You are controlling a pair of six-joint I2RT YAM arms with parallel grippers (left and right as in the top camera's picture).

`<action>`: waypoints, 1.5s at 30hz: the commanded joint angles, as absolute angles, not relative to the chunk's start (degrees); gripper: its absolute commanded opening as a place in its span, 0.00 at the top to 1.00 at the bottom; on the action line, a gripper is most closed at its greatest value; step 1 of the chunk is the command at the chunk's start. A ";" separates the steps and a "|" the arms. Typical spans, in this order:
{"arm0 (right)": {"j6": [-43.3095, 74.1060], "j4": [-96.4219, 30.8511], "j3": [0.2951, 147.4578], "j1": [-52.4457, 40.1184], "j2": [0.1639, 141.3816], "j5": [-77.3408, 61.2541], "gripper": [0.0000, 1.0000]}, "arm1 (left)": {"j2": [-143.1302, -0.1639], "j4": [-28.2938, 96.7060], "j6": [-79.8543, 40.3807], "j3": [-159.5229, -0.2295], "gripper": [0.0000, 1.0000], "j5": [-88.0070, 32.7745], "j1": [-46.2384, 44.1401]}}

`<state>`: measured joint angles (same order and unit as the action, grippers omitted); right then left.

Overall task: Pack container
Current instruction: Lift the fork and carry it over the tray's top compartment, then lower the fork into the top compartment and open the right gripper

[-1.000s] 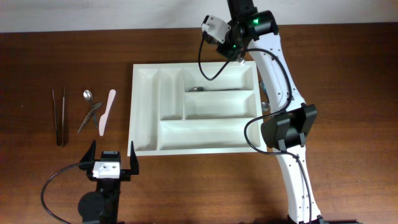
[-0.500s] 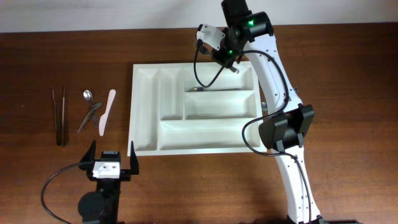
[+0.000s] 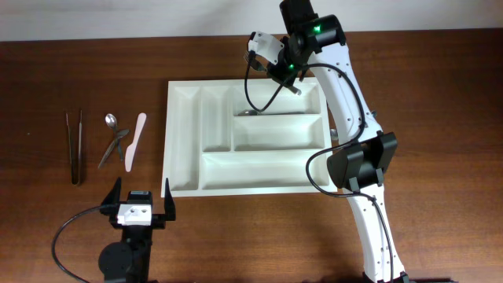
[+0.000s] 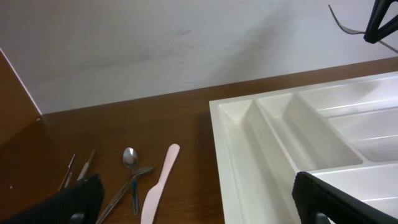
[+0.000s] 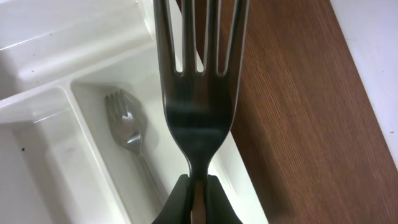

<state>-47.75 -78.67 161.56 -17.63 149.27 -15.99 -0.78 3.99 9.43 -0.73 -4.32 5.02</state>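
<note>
Tray [image 3: 251, 169]: white, compartmented, mid-table.
Left gripper [image 3: 142, 198]: spread wide, empty, near the tray's corner.
Right gripper [image 5: 198, 200]: clamped on a fork [image 5: 198, 93] above the tray's far rim. Overhead shows its head and handle end.
Second fork [image 5: 127, 124]: lying in the compartment beneath.
Pink spatula [image 3: 134, 141], spoon [image 3: 111, 119]: left of tray.

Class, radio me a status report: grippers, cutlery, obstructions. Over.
Right gripper shut on fork, above tray far rim. Left gripper open, idle beside tray. Second fork already in compartment below. Nothing blocking.
</note>
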 commanded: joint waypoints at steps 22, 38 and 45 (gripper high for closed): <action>-43.62 -78.72 161.25 -16.91 149.25 -17.39 0.96 | -0.30 4.14 9.98 -0.49 0.01 -5.15 5.32; -41.25 -75.90 161.25 -16.86 149.25 -16.53 0.96 | -0.30 4.14 9.98 -0.49 0.01 -5.15 5.32; -41.01 -72.97 161.25 -16.86 149.25 -15.66 0.96 | -0.30 4.14 9.98 -0.49 0.01 -5.15 5.32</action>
